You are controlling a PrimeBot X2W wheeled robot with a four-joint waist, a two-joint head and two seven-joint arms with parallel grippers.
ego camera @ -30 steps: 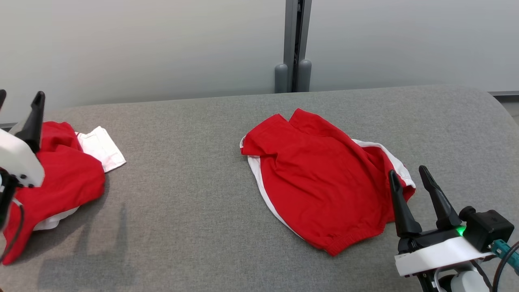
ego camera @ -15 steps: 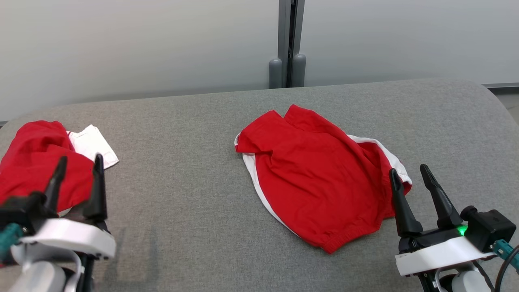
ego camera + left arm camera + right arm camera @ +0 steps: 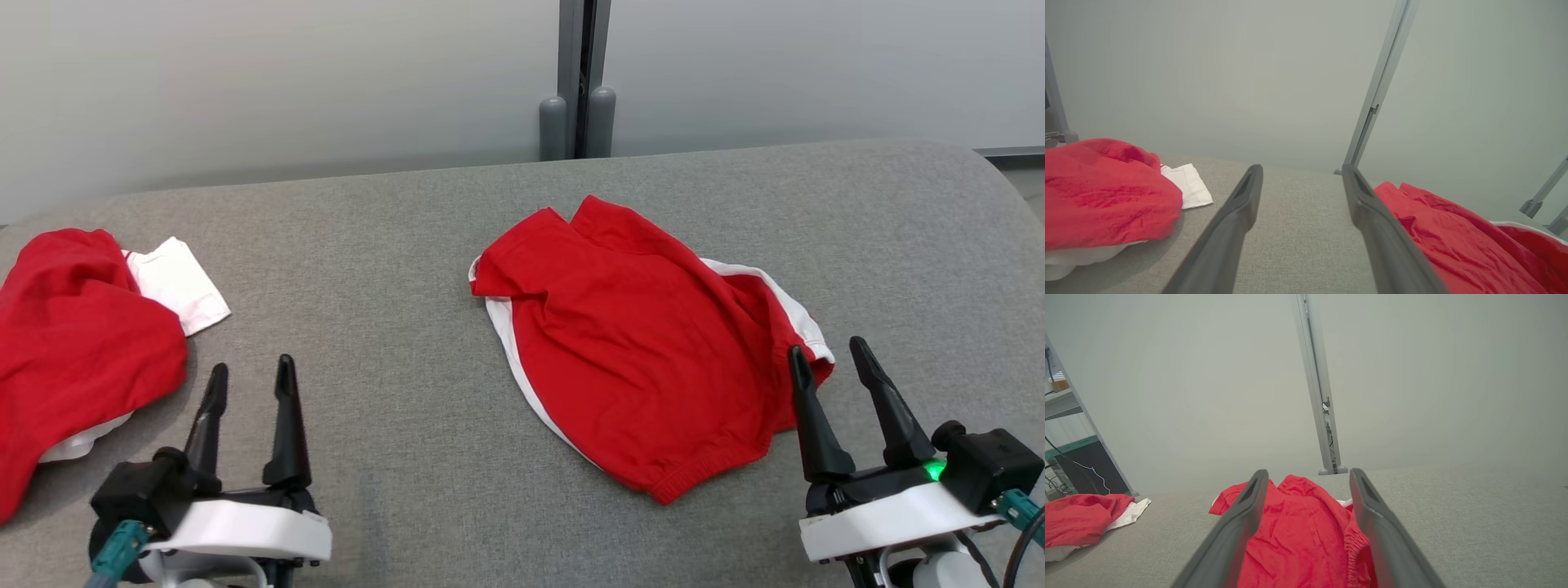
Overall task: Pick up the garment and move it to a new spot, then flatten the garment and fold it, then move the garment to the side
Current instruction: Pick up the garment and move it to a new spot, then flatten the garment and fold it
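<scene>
Left gripper [image 3: 251,367] drew back from crumpled red garment [image 3: 82,343], spread, empty | right gripper [image 3: 826,347] spread | judged next: grasp red shorts [image 3: 637,351] ahead.

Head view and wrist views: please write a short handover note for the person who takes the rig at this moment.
The left gripper is open and holds nothing, over bare grey surface.
The right gripper is open and holds nothing, by the right edge of the red shorts.
The red shorts lie mid-surface, rumpled. A second red and white garment is heaped at far left.
Done: no fold visible.
Left: flatten, fold, move aside.
</scene>
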